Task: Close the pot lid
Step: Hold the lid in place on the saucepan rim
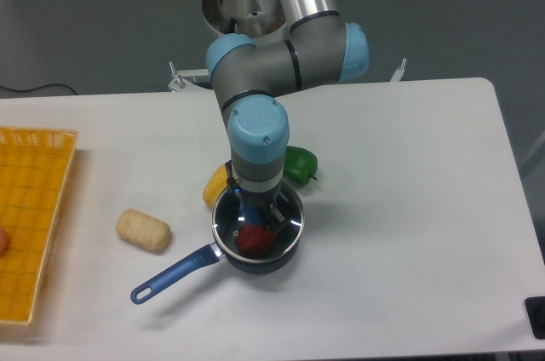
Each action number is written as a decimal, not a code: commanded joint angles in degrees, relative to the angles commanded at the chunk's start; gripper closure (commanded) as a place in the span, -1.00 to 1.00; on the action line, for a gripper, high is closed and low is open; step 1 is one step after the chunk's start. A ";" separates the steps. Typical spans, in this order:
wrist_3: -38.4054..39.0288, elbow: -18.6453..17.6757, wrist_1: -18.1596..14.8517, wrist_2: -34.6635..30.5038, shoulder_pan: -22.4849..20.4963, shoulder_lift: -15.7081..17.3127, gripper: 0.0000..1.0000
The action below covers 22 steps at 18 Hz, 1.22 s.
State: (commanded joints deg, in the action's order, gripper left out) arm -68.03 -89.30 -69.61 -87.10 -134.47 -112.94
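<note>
Fixed camera: the gripper (258,210) hangs over the pot (255,246), apparently closed on the blue knob of the pot lid (259,220) directly beneath. Released off-centre, its rim could catch the pot's edge and slide off.
</note>
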 joint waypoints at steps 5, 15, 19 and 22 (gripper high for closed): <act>0.09 -0.09 0.00 0.00 0.17 -0.44 0.34; 0.97 0.09 0.96 0.09 0.53 -0.97 0.34; 0.70 0.09 1.93 0.09 0.44 -1.23 0.34; 0.62 0.09 2.11 0.09 0.44 -1.23 0.34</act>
State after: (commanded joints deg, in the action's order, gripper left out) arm -67.41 -89.21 -67.50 -87.01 -134.03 -114.17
